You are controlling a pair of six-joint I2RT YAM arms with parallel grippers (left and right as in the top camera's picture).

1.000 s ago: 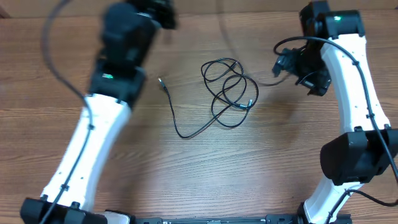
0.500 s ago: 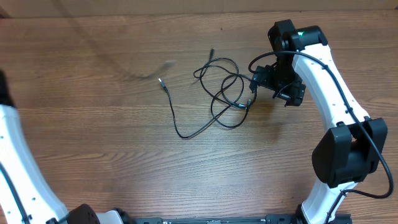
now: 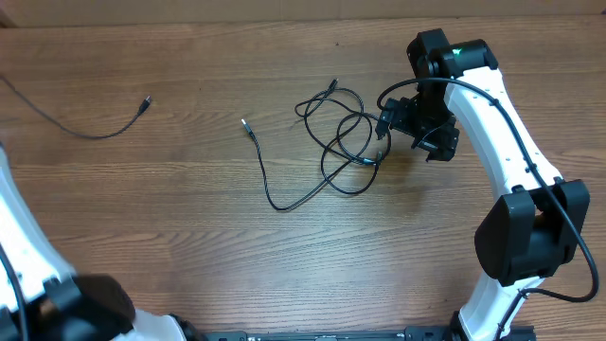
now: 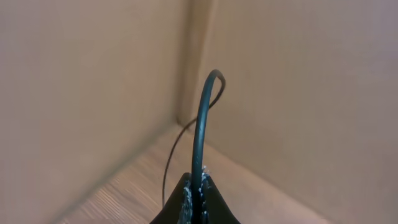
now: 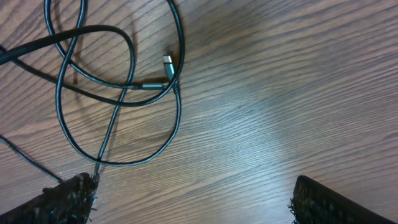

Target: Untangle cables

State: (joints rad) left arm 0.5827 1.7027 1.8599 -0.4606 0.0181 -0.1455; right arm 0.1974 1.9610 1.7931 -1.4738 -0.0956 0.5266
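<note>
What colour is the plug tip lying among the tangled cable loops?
Silver. The plug tip shows best in the right wrist view.

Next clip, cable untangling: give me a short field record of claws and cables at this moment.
left claw: shut on a thin black cable
right claw: open, low over table beside tangle's right edge
tangle: looped cables, table centre
separate cable: far left, clear of tangle, runs off frame; probably the held one
</note>
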